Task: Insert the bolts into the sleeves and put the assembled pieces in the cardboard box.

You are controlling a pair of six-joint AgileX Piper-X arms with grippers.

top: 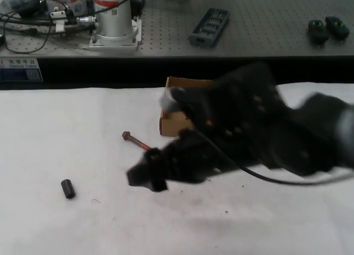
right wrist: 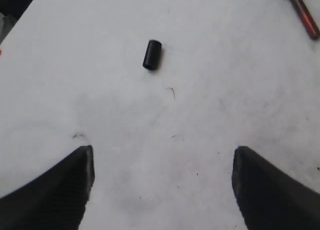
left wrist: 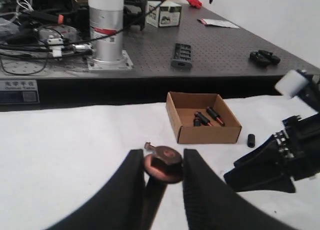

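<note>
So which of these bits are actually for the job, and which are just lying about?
For the job: cardboard box, loose bolt, black sleeve, held bolt in the left gripper.
Lying about: metal post, black slotted block, cables.

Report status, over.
Left gripper shut on copper-coloured metal bolt. Right gripper open, short of small black cylindrical sleeve. Only bare white cloth between.

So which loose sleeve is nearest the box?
The sleeve right beside the box; the other sleeve lies alone, far out on the cloth.
</note>
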